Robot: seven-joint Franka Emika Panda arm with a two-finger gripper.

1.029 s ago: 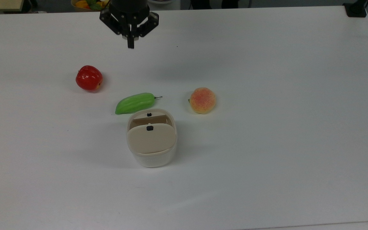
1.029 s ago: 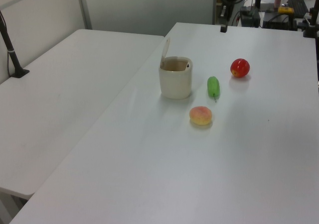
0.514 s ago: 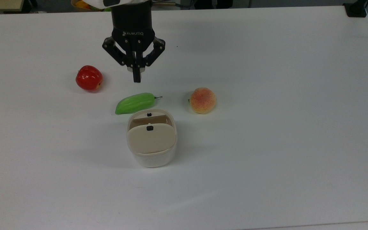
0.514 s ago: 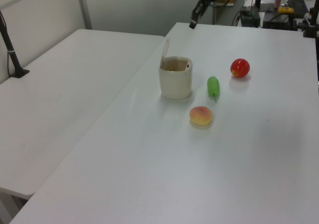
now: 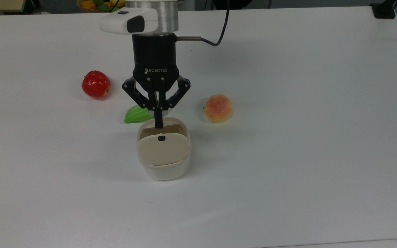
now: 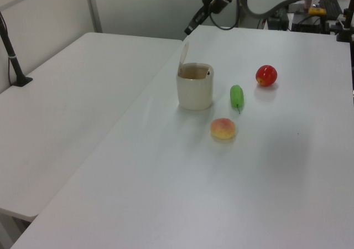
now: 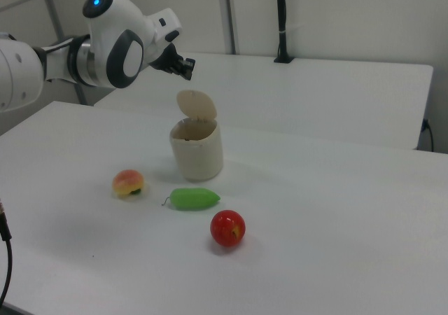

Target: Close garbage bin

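The garbage bin [image 5: 164,168] is a small cream-white tub near the middle of the table. Its beige lid [image 5: 163,149], with a small black button, stands raised, so the bin's inside shows behind it. In the left view the lid [image 6: 183,53] rises upright from the left rim of the bin [image 6: 194,89]; the right view shows the lid [image 7: 197,106] above the bin [image 7: 198,152] too. My gripper [image 5: 158,122] is shut with nothing in it. It hangs in the air higher than the lid's top edge, as the gripper [image 6: 189,30] in the left view and the gripper [image 7: 187,65] in the right view show.
Toy fruits lie on the table around the bin: a red apple [image 5: 96,84], a green cucumber-like fruit [image 5: 135,115] partly under my gripper, and a peach [image 5: 218,108]. A fruit basket [image 5: 95,4] sits past the table's far edge. A second white table [image 6: 72,94] adjoins.
My gripper has travelled from the table's far edge toward the bin, staying shut. The bin, its lid and the fruits have not moved.
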